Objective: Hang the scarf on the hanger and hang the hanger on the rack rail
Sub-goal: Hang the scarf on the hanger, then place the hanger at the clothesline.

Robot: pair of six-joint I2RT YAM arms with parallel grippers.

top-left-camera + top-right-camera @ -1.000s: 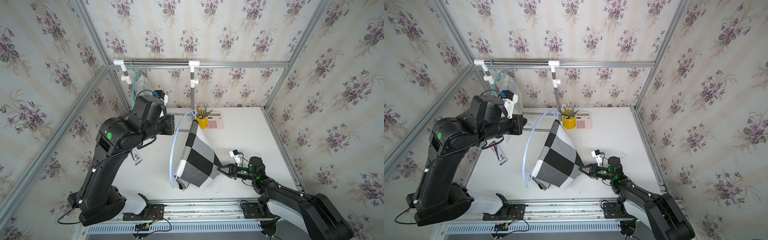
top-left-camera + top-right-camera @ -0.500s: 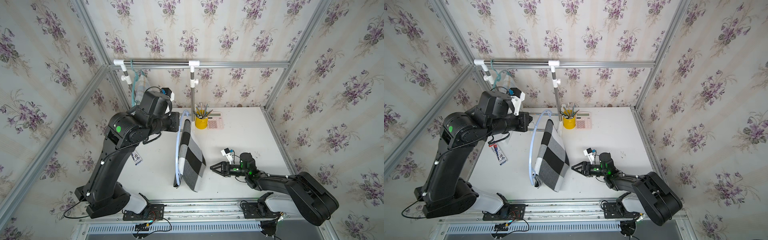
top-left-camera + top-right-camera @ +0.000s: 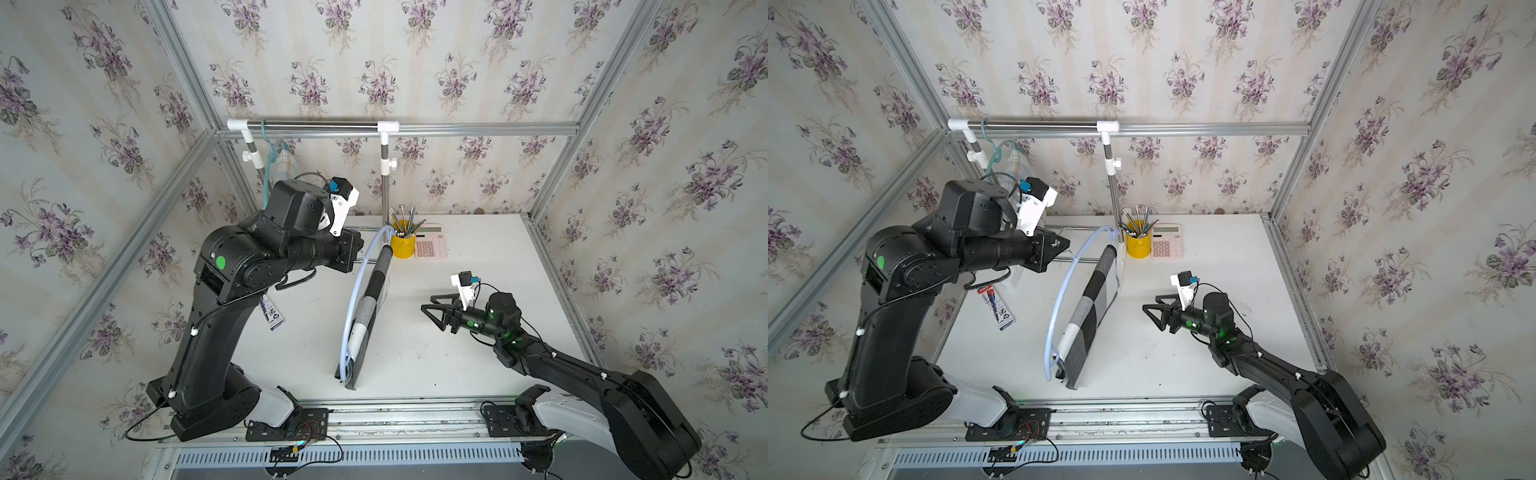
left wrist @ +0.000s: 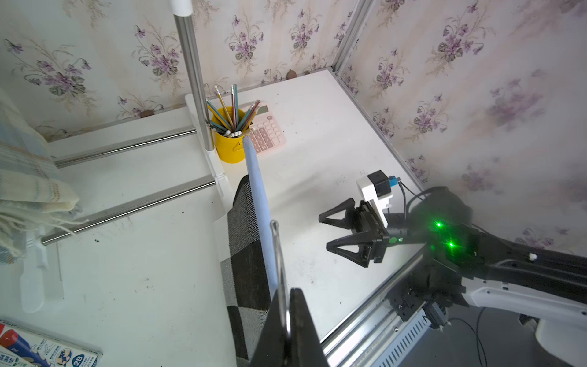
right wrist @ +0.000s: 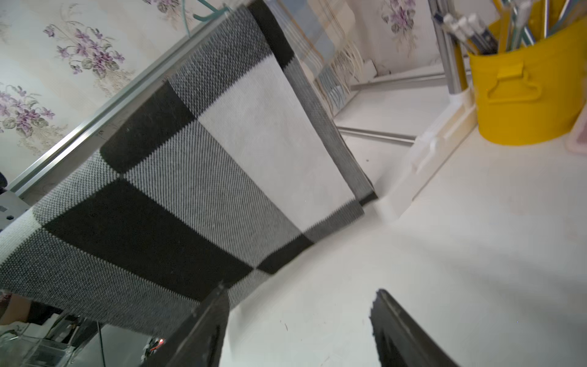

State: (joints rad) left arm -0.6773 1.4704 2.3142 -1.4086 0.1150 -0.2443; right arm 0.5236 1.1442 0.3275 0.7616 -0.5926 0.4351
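Black-grey-white checked scarf draped over pale-blue hanger; hanging upright, lower end perhaps touching table.

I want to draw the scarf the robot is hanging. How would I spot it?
Find the white table under the metal rail. Above its middle the left gripper holds a pale blue hanger, and the scarf drapes over it. It is checked black, grey and white, unlike the cream scarf hanging from the rail.

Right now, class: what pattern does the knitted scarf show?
Knitted scarf: black, grey and white checks, clearest in the right wrist view.
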